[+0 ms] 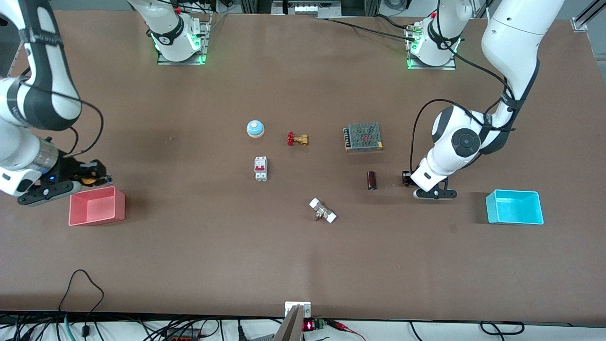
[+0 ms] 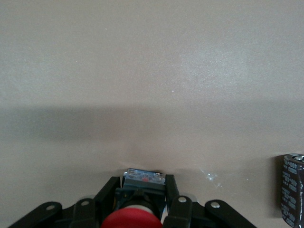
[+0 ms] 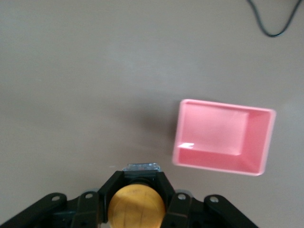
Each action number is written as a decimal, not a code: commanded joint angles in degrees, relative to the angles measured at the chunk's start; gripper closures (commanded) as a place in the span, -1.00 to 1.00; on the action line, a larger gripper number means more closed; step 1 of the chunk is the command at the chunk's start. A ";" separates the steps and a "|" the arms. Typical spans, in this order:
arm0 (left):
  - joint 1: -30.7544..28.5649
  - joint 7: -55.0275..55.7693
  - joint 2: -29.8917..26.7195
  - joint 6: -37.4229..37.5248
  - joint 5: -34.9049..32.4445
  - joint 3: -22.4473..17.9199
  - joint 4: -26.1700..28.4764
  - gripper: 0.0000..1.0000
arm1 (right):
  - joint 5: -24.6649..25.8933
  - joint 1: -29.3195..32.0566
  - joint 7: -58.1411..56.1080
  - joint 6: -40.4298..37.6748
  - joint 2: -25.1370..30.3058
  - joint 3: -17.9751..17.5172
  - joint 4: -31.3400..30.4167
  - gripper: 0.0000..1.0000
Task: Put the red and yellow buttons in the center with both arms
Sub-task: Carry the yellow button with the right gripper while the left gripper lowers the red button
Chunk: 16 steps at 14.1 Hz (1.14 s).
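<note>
My right gripper is shut on the orange-yellow button. It holds the button in the air just beside the pink bin, at the right arm's end of the table. In the right wrist view the yellow cap sits between my black fingers. My left gripper is shut on the red button. It holds the button low over the brown table, close beside a dark cylinder. The red cap is hidden in the front view.
Mid-table stand a pale blue dome, a brass valve with a red handle, a white breaker, a mesh-topped box and a white-ended fitting. A cyan bin sits at the left arm's end.
</note>
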<state>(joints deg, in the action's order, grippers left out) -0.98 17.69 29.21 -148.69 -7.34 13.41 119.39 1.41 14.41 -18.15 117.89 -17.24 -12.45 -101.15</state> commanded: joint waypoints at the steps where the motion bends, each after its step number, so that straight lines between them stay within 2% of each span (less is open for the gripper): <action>1: 0.27 1.12 1.20 -2.66 -1.09 -0.14 0.40 0.20 | -0.53 -4.37 10.46 0.06 0.63 -1.61 -1.77 0.45; 3: 0.27 1.12 1.20 -2.66 -1.09 -0.14 0.40 0.20 | -0.18 -8.15 16.72 2.77 0.01 -1.79 -2.64 0.45; 6: 0.27 1.12 1.20 -2.66 -1.09 -0.05 0.40 0.18 | 0.44 -12.20 24.63 14.52 -1.56 -1.79 -8.52 0.45; 7: 0.27 1.12 1.12 -2.66 -1.09 -0.14 0.40 0.03 | 0.87 -13.43 26.56 17.44 -2.01 -1.79 -10.10 0.46; 8: 0.27 1.21 1.03 -2.57 -1.09 -0.05 0.31 -0.41 | 2.36 -14.66 29.46 19.55 -2.53 -1.79 -11.42 0.46; 10: 0.18 1.04 -0.02 -2.57 -1.09 -0.14 0.05 -0.86 | 9.45 -16.60 38.06 22.73 -3.76 -1.79 -13.54 0.46; 11: 0.10 0.69 -0.90 -2.57 -1.09 -0.14 -0.04 -1.00 | 12.01 -17.39 41.66 22.83 -4.46 -1.79 -13.81 0.47; 13: -0.25 0.68 -3.88 -1.52 -1.09 -0.14 -0.21 -1.00 | 13.88 -19.06 46.78 23.00 -5.61 -1.79 -13.90 0.47; 16: -0.43 0.59 -9.59 7.07 -1.09 -0.05 -1.79 -1.00 | 13.97 -20.12 47.76 23.53 -7.01 -1.79 -13.90 0.47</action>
<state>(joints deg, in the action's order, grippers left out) -1.28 17.71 25.09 -147.56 -7.34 13.39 117.76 14.06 -5.29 27.64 140.43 -23.86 -14.48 -114.70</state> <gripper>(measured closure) 0.000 0.643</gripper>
